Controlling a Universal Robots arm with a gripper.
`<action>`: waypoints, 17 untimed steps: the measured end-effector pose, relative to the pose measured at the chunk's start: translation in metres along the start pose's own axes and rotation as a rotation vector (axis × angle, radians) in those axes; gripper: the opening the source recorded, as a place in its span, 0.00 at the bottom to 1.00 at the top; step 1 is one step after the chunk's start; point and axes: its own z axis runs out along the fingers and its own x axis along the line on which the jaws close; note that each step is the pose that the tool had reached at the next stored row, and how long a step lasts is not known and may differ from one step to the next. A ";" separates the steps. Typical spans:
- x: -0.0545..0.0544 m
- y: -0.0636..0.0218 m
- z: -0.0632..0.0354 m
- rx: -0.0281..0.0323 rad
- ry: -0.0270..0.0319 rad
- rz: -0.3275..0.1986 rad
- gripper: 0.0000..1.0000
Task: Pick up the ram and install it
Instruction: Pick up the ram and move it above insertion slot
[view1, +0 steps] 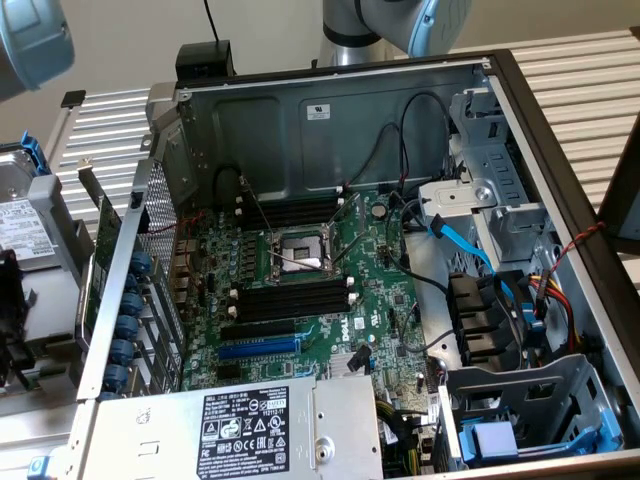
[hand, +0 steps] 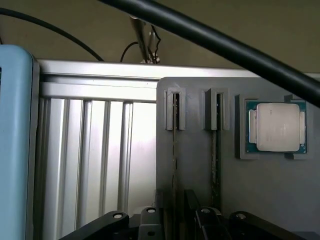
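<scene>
Aluminium slatted table (view1: 580, 60) carries an open computer case (view1: 280, 130). Wrist view adds a grey holder (hand: 200, 190), the ram (hand: 175, 150) on edge in it beside a processor (hand: 276, 126). The gripper (hand: 177, 225) is close to the ram; I cannot tell its grip.

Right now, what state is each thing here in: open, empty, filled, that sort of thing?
computer case, open, side panel off.
memory slots, empty.
processor socket, empty, no chip in it.
ram sticks, two, standing on edge in the slots of the gray holder, not yet picked up.
processor chip, lying flat in the holder's recess.
</scene>
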 end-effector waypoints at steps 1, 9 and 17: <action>0.000 0.0000 0.0000 0.0000 0.0000 0.000 0.31; 0.000 0.0000 0.0000 0.0000 0.0000 0.000 0.12; 0.000 0.0001 -0.0017 -0.0002 0.0001 0.000 0.12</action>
